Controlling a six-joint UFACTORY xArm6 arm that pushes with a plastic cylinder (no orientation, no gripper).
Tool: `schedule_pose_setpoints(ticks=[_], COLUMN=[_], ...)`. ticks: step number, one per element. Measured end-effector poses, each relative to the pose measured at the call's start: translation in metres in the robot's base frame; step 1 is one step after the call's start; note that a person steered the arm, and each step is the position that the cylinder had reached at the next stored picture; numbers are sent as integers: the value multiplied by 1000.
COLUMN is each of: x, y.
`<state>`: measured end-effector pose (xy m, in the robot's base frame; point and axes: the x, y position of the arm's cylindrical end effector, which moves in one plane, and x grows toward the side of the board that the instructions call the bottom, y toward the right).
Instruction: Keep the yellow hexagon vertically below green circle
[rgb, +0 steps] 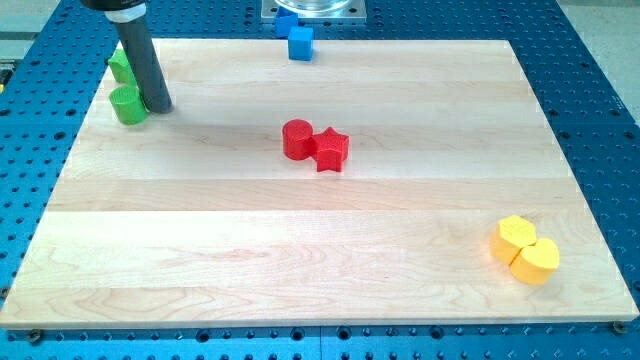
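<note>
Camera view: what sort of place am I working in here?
Probably a lab bench for robot pushing tests: a wooden board lies on a blue perforated metal table, with small coloured blocks on it, such as the red star. My tip rests just right of the green circle.

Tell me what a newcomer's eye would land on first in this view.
Probably the dark rod at the view's top left, my tip right beside the green circle. Next, the red circle and red star touching mid-board. Then two yellow blocks at the bottom right, the yellow hexagon against a yellow heart.
</note>
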<state>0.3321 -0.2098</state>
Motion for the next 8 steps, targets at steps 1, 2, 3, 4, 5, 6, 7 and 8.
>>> schedule_pose_setpoints(ticks=[1,2,3,4,5,6,7,8], x=[2,2,2,2,3,58,118,151], y=[-17,4,129,273,392,465,499,530])
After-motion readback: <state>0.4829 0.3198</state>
